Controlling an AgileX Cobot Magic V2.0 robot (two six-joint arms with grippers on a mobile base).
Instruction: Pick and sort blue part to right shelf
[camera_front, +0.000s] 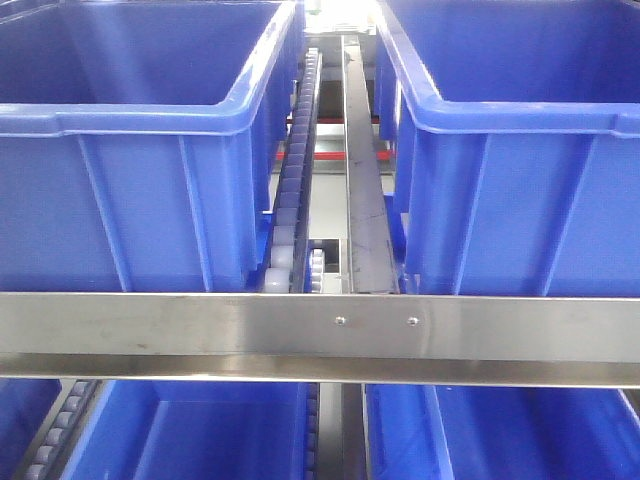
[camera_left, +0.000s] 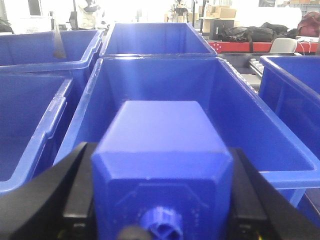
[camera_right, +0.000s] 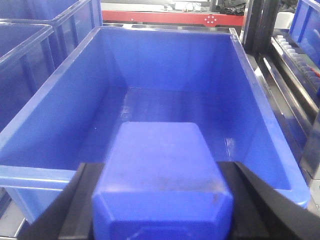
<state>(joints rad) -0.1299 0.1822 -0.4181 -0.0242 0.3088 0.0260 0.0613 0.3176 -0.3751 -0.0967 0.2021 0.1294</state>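
My left gripper (camera_left: 161, 200) is shut on a blue part (camera_left: 162, 150), nub end towards the camera, its black fingers (camera_left: 75, 195) pressed on both sides. It hangs just before the near rim of a blue bin (camera_left: 165, 85). My right gripper (camera_right: 162, 210) is shut on a second blue part (camera_right: 162, 160), held above the near edge of an open blue bin (camera_right: 170, 65) that has nothing in it. The front view shows the right shelf, with its steel front rail (camera_front: 320, 335), a white roller track (camera_front: 290, 190) and blue bins; neither gripper appears there.
Two large blue bins (camera_front: 130, 150) (camera_front: 520, 150) sit on the upper tier, with further bins (camera_front: 190, 430) below the rail. More bins (camera_left: 30, 120) flank the left wrist's bin. A steel frame post (camera_right: 255, 25) and rollers (camera_right: 300, 60) stand right of the right wrist's bin.
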